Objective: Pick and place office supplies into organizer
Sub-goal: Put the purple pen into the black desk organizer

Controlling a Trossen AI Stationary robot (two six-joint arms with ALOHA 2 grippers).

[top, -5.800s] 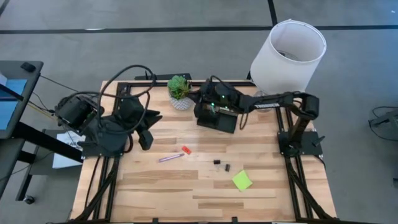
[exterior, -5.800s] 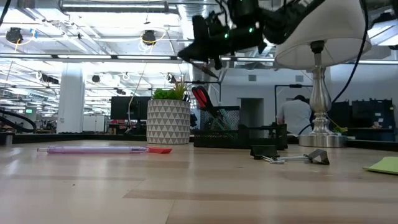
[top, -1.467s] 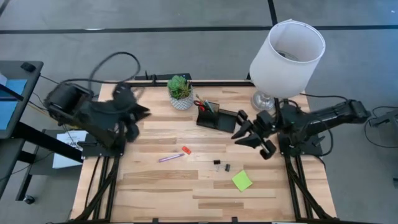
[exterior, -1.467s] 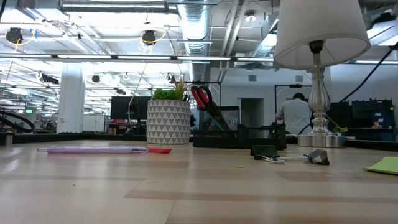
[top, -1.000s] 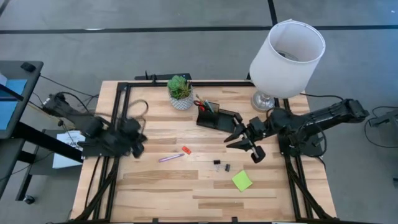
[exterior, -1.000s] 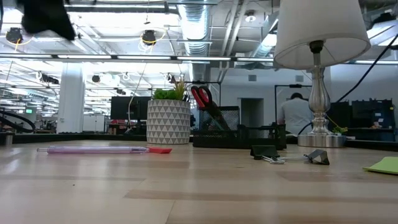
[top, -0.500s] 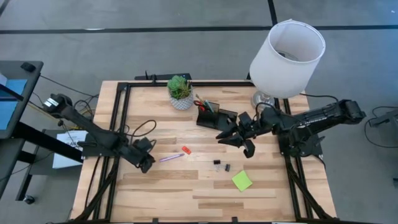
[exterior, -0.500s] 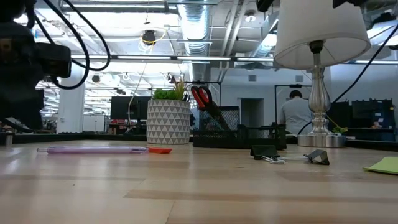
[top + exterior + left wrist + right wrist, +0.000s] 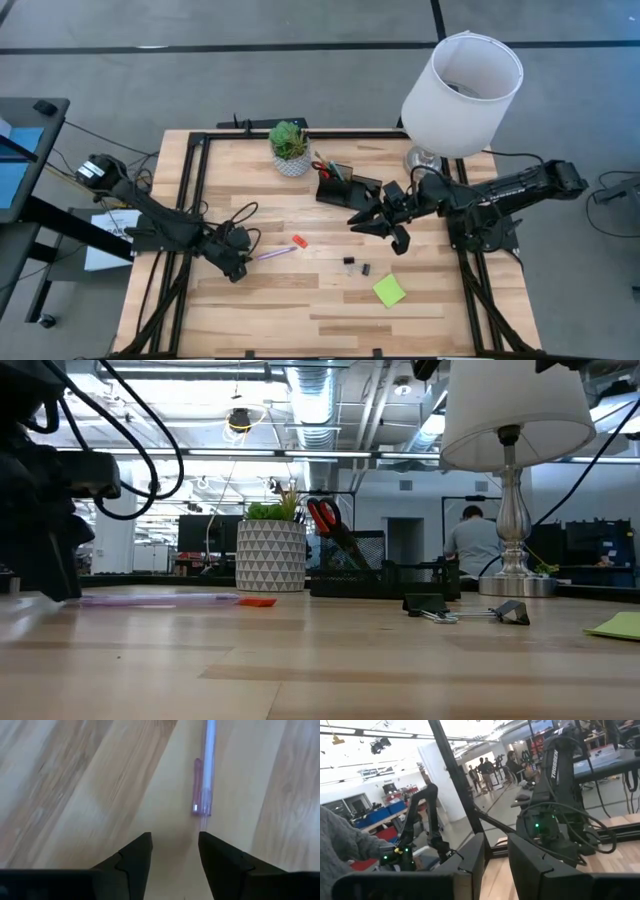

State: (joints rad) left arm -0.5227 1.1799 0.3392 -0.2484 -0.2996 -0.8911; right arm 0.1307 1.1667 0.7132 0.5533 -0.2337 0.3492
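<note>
One pink pen (image 9: 274, 254) lies flat on the wooden table (image 9: 300, 310), left of centre, with the left gripper (image 9: 237, 262) low at its left end. In the left wrist view the pen (image 9: 205, 775) lies just ahead of the two dark fingers (image 9: 134, 859), in line with the gap but not between them; the jaws stand apart, holding nothing. The left arm reaches in from the table's left edge, stretched long and low, cables looping over it.

One orange-red eraser (image 9: 298, 241) sits just right of the pen's far end. Two black clips (image 9: 356, 266) lie side by side near mid-table, and one lime-green sticky-note pad (image 9: 389, 290) lies beyond them toward the front right.

One black organizer (image 9: 348, 190) stands at the back, with red-handled scissors (image 9: 320, 167) and a few pens upright in its taller compartment; count of those pens unclear.

The right gripper (image 9: 383, 217) hovers just right of the organizer, above the table, arm extended from the right side. Its fingers are parted and empty.

One potted plant (image 9: 290, 147) stands left of the organizer; one lamp (image 9: 462, 90) stands at the back right.
</note>
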